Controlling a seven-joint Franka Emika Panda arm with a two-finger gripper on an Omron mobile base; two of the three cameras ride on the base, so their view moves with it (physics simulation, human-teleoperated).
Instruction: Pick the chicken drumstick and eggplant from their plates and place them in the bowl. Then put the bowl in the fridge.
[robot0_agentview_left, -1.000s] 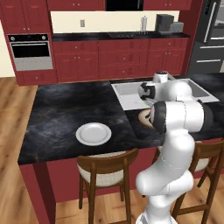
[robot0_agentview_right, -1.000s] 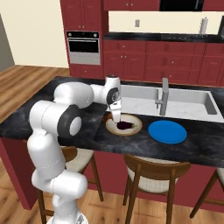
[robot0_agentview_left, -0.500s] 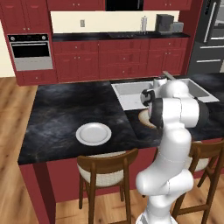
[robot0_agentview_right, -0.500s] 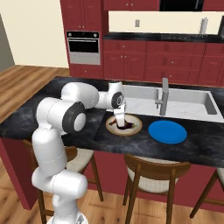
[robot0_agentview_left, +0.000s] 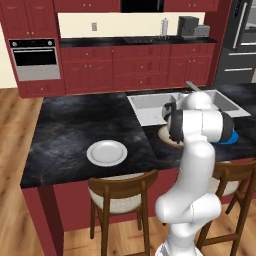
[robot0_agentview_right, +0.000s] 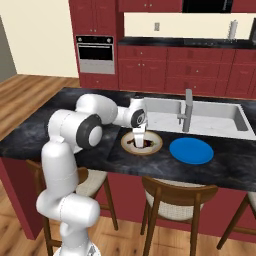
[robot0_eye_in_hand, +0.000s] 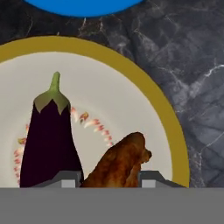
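Observation:
The tan-rimmed bowl rests on the dark island counter in front of the sink. In it lies the dark purple eggplant, stem pointing away. Beside it is the golden-brown chicken drumstick, low over the bowl's cream inside. My gripper points down into the bowl, with one fingertip pressed to each side of the drumstick. The blue plate sits bare just right of the bowl. The white plate lies bare farther left. The dark fridge stands at the far right.
A sink with an upright faucet lies just behind the bowl. Wooden stools stand along the island's near edge. Red cabinets and a wall oven line the back wall.
My hand has come down over the bowl, bringing the drumstick low beside the eggplant. The jaws have narrowed slightly. The plates and bowl have not moved.

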